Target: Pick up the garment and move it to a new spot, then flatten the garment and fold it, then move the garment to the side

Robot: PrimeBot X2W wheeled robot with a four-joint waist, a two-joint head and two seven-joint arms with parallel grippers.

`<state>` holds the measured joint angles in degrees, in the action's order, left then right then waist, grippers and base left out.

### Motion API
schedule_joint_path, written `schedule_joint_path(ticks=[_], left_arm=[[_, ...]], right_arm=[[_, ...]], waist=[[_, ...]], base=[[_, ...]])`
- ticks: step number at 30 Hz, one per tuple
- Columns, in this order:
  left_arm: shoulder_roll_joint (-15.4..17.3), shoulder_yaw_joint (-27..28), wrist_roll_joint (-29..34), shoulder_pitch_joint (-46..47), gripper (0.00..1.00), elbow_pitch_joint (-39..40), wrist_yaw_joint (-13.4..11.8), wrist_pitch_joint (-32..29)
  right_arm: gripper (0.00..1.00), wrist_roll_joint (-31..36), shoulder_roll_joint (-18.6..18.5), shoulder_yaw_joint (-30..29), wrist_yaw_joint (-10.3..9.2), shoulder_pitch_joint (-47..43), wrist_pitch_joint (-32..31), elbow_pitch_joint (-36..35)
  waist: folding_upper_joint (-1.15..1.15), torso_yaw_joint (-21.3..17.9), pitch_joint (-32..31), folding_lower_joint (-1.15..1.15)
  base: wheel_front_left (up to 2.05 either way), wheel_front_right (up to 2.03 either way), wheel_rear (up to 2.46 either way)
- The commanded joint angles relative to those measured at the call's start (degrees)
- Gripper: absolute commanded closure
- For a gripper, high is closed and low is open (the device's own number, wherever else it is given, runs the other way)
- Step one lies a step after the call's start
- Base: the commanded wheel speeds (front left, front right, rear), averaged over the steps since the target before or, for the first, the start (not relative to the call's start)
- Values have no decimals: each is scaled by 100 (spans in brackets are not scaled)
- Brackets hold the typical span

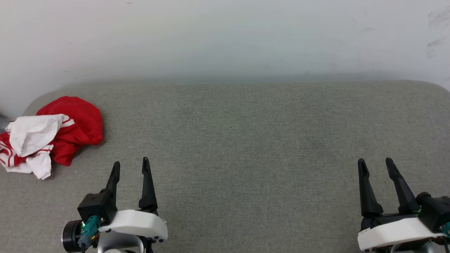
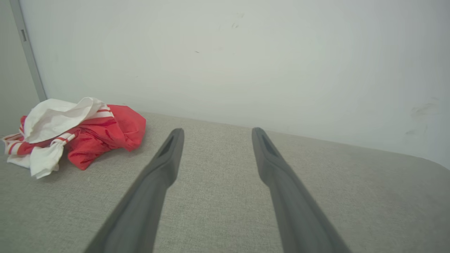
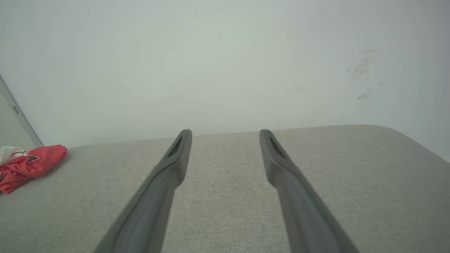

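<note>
The garment (image 1: 75, 121) lies bunched, folds hiding most of its front — a dark scrap of print (image 3: 33, 159) in the right wrist view is too small to read. The left edge clips the heap there and in the head view, whose bottom edge cuts off the arms behind the left end effector (image 1: 131, 161) and right end effector (image 1: 375, 160).

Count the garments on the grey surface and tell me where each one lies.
1. The garment lies crumpled at the grey surface's far left edge, near the wall, ahead and left of the left gripper. The heap could hide a second piece.
</note>
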<state>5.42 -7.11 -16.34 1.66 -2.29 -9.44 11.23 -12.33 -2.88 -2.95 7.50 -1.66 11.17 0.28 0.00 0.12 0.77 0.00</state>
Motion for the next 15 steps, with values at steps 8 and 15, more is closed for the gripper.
schedule_joint_path(ticks=[8, 15], left_arm=[[46, -74, 444, -33, 0, 77, -72, 127], [23, -100, 748, -92, 0, 63, -86, 213]], right_arm=[[0, 350, -1, -13, -1, -52, 137, -100], [0, 531, 0, -28, -1, -101, 211, -113]], waist=[[0, 0, 0, 0], [0, -1, -13, 0]], base=[[0, 0, 0], [0, 0, 0]])
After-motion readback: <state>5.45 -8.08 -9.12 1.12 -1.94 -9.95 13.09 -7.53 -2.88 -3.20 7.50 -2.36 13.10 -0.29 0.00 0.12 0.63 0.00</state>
